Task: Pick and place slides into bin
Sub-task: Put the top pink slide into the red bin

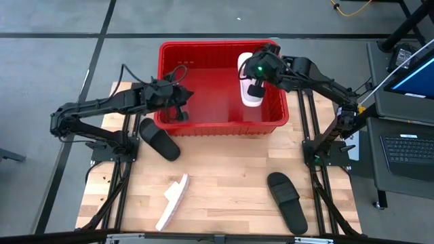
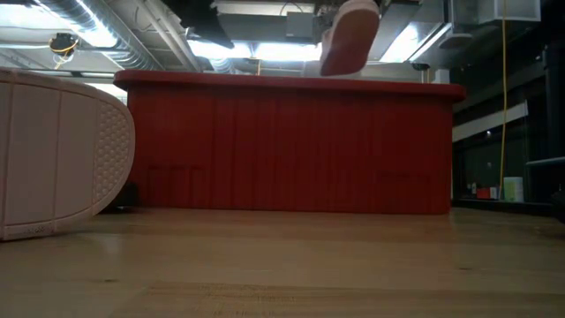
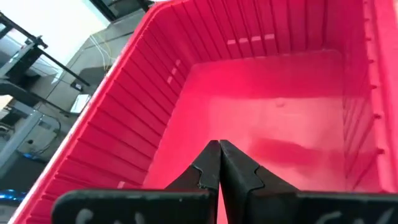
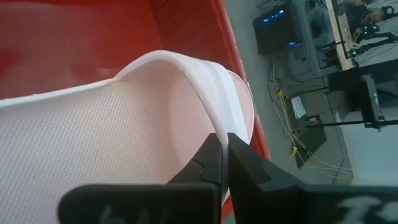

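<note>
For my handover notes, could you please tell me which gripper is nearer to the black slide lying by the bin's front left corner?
Left. The left gripper hangs just inside the bin, on the same side as that black slide; the right gripper is across the bin, holding a pink slide.
</note>
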